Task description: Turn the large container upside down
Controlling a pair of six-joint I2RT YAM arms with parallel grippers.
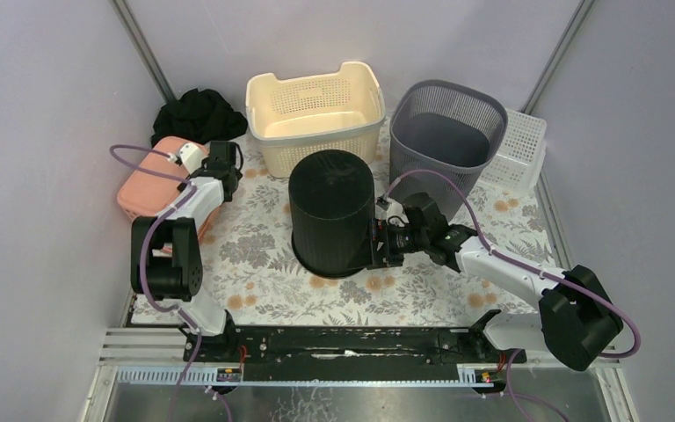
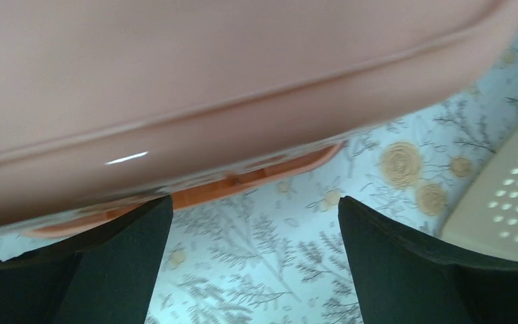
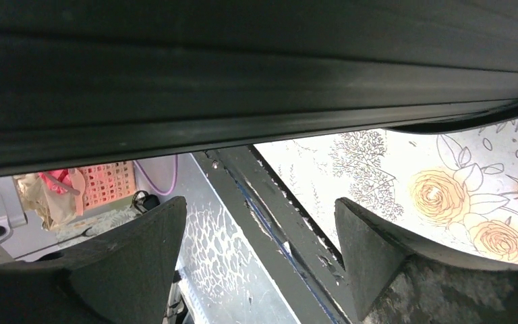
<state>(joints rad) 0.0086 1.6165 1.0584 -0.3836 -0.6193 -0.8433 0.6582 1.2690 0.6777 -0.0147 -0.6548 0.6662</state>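
The large black container [image 1: 332, 211] stands in the middle of the floral mat, its closed base up and its rim down on the mat. My right gripper [image 1: 377, 243] is open and empty, right beside the container's lower right side. In the right wrist view the container's dark wall [image 3: 243, 74] fills the top, and nothing lies between the gripper's [image 3: 260, 216] fingers. My left gripper [image 1: 222, 161] is open and empty at the far left, beside the pink basket [image 1: 151, 182]. In the left wrist view the left gripper [image 2: 256, 216] sits beside the pink basket, above its rim [image 2: 229, 115].
A cream basket [image 1: 316, 114] stands behind the container. A grey mesh basket [image 1: 446, 132] and a white basket [image 1: 520, 149] stand at the back right. A black cloth [image 1: 198, 114] lies at the back left. The mounting rail [image 1: 352, 343] runs along the near edge.
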